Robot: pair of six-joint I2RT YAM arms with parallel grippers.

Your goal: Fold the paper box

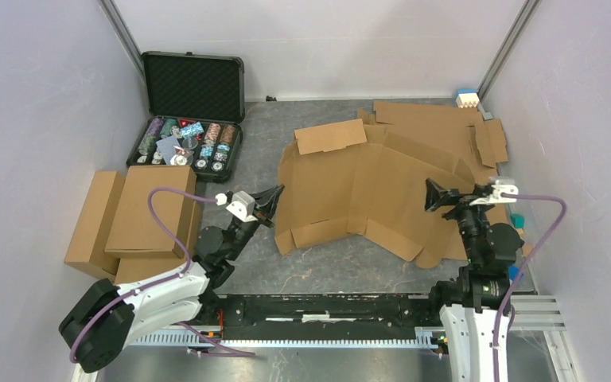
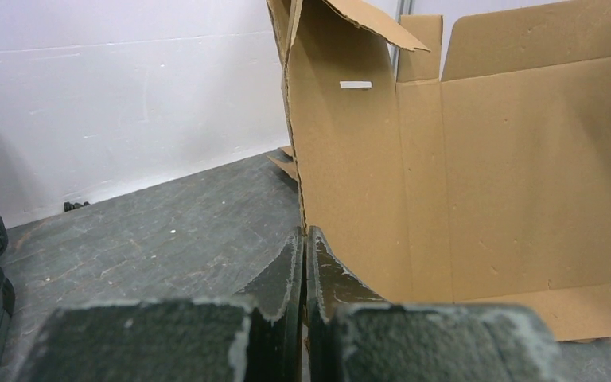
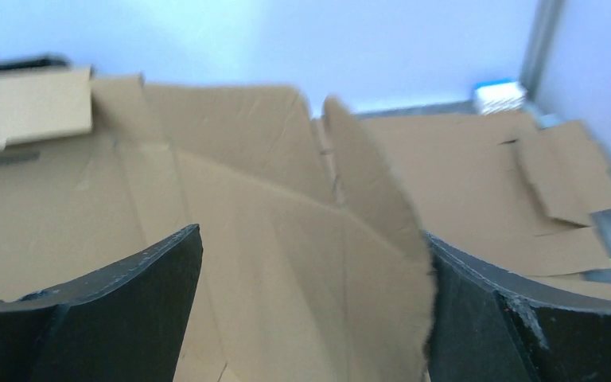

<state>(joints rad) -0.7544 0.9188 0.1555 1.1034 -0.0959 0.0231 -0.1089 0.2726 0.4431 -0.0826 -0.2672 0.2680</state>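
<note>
While both arms were at the sheet, the paper box (image 1: 374,187) lay mid-worktop, between the two hands and right of centre. Its long axis ran left to right across the worktop (image 1: 318,270), one end toward each arm, the inner face turned toward the arm bases.

Appearance: plain brown corrugated cardboard, unprinted and only part-formed. Creases divided it into panels. From the left wrist camera the panels stood nearly upright, with a small rectangular slot (image 2: 356,83) in the leftmost panel and its top flap bent over. Short flaps lay along the near edge, on the worktop. The right end bowed up into a ridge.

Left hand (image 1: 273,196): closed, fingertips at the box's left edge. I could not tell whether the cardboard was pinched.

Right hand (image 1: 432,196): fingers spread wide at the box's right end. In the blurred right wrist view a raised flap stood close to its right finger, with nothing gripped.

Elsewhere: flat cardboard sheets (image 1: 437,119) far right, partly under the box; an open poker chip case (image 1: 191,111) far left; closed cardboard boxes (image 1: 139,215) stacked near left.
</note>
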